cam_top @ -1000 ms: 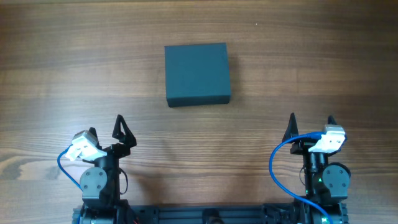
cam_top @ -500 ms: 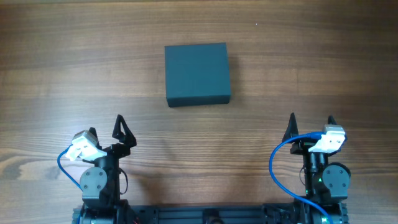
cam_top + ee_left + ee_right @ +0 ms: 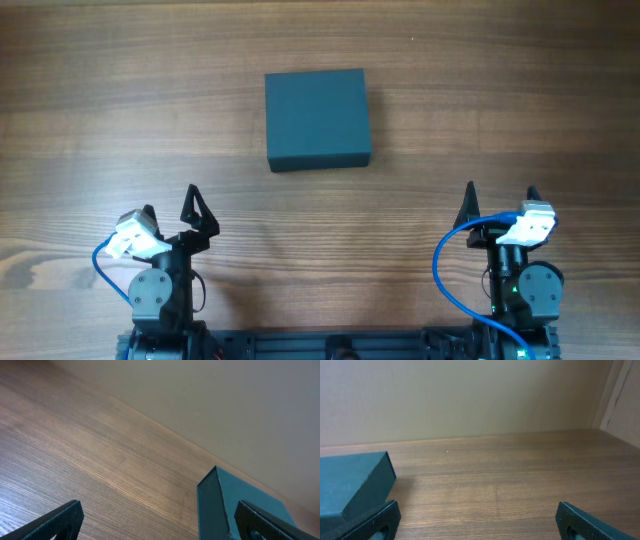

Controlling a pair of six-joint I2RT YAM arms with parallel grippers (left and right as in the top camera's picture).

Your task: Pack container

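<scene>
The container (image 3: pixel 318 118) is a dark teal-grey square box, lid shut, lying flat at the middle far side of the wooden table. It also shows at the lower right of the left wrist view (image 3: pixel 235 505) and at the lower left of the right wrist view (image 3: pixel 350 485). My left gripper (image 3: pixel 172 205) is open and empty at the near left, well short of the box. My right gripper (image 3: pixel 500 200) is open and empty at the near right. In the wrist views the left fingertips (image 3: pixel 160 522) and the right fingertips (image 3: pixel 480 522) stand wide apart over bare wood.
The wooden table (image 3: pixel 100 120) runs to a pale wall (image 3: pixel 470 395) at the far side. Blue cables (image 3: pixel 440 270) loop beside each arm base at the near edge. No other objects show.
</scene>
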